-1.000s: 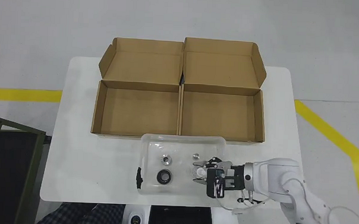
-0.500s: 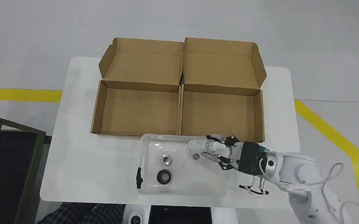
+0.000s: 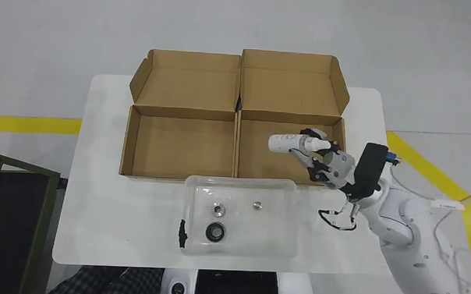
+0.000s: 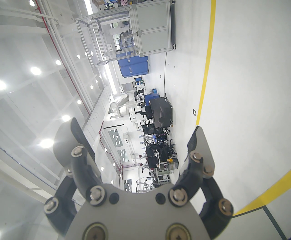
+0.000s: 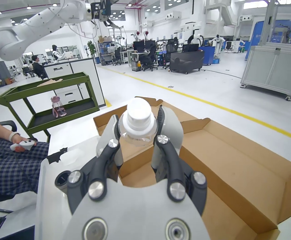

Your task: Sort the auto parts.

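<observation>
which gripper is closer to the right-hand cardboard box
Right. The right gripper, holding a white part, is over that box; the left gripper is high in the air, aimed at the room, well away from it.

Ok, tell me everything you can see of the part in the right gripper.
The part is small, with a white round cap on a white, cylindrical body, clear only near the cap; it looks like plastic. The right gripper is shut on the body, one of its fingers on each side, the cap pointing back toward the wrist. From above it lies roughly level over the right-hand cardboard box. Nothing but the fingers seems to touch it.
</observation>
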